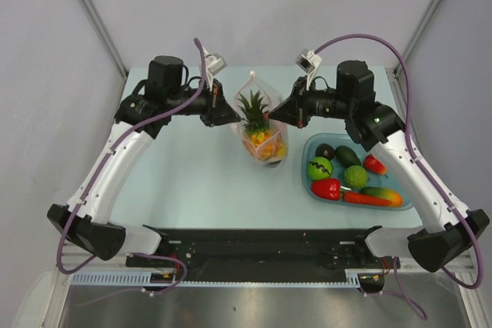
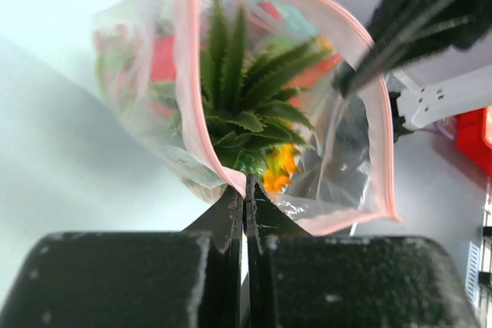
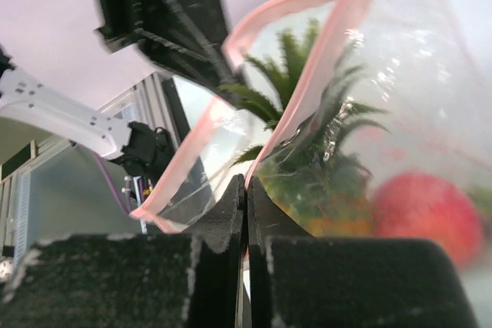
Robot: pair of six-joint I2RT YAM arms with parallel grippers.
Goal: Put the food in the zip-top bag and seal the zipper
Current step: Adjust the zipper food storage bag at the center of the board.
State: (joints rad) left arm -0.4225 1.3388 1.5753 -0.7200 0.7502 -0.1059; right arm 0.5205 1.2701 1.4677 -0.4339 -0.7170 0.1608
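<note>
The clear zip-top bag (image 1: 261,124) hangs from my grippers above the table's middle back with its mouth open upward. A pineapple (image 1: 254,113) with a green crown and other small toy food sit inside it. My left gripper (image 1: 231,117) is shut on the bag's left rim, and in the left wrist view (image 2: 246,190) it pinches the pink zipper strip (image 2: 188,82). My right gripper (image 1: 286,117) is shut on the bag's right rim, and in the right wrist view (image 3: 246,186) it pinches the zipper strip (image 3: 307,90). The pineapple crown (image 2: 246,90) fills the mouth between the two rims.
A light blue tray (image 1: 310,182) at the right holds several toy foods: an avocado, a green apple (image 1: 319,167), a red pepper (image 1: 326,188), a carrot, a mango, a strawberry. The black rail of the arm bases runs along the near edge.
</note>
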